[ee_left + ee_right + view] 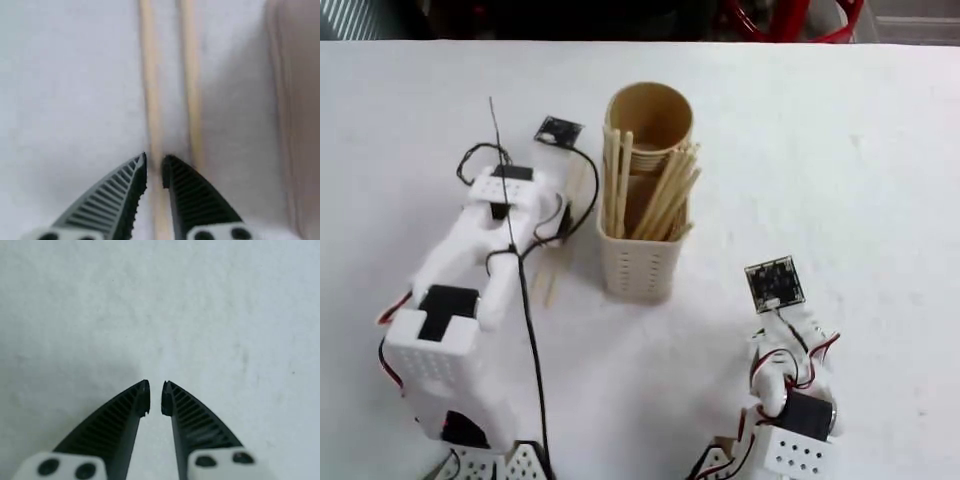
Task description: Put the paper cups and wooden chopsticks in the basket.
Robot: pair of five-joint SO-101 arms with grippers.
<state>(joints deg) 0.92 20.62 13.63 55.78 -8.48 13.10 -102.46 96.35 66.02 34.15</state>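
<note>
Chopstick-work sits with the left gripper (154,162), whose ribbed tips are drawn in to a narrow slit with one loose chopstick (150,90) running straight through it, so the grip reads as clenched on that stick, low against the white table (840,150). A second chopstick (191,90) lies just beside the held one, parallel to it and on the side of the gripper that faces the basket (295,125), whose pale wall rises close by on that same side. From above, this gripper (568,215) is right next to the basket (638,268), with the two loose sticks lying on the table beneath it. Standing upright in the basket, ahead of and beside the left gripper, are the stacked paper cups (650,115) and a bundle of chopsticks (665,200) leaning against them, their upper ends poking above the rim. The right gripper (154,399) is closed down to a thin gap and grasps nothing, with bare table ahead of its tips. Its arm (790,400) is folded back, well apart from the basket and the loose sticks.
</note>
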